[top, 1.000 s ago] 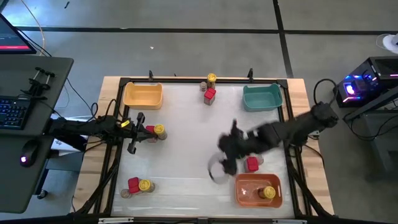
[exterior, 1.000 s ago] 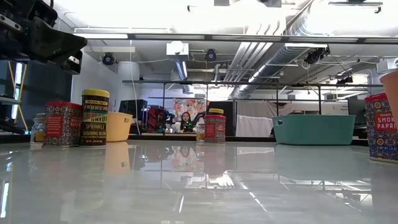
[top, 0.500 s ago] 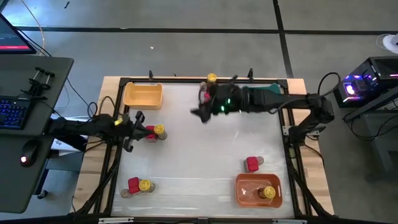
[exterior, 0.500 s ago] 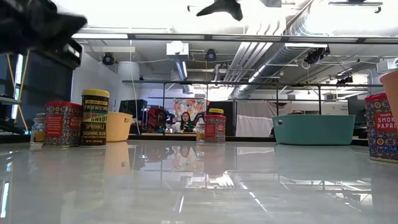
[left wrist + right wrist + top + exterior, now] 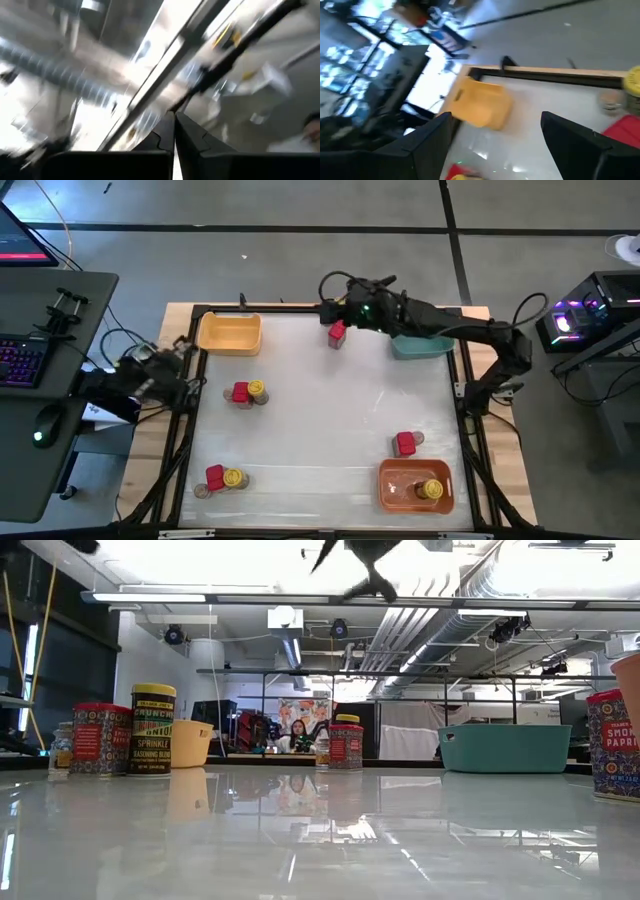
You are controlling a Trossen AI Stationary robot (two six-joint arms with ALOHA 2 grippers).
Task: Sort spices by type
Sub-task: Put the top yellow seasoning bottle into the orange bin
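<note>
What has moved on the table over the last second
The right arm swung from beside the orange bin to the far edge; its open gripper now hovers over the red tin there, holding nothing. The left gripper, shut, pulled back off the table's left edge. All jars, tins and bins stayed put.

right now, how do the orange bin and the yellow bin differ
The orange bin sits at the near right corner of the table, while the yellow bin sits at the far left corner. The orange bin holds a yellow-lidded jar; the yellow bin looks empty. Both are open-topped, roughly rectangular and similar in size.
</note>
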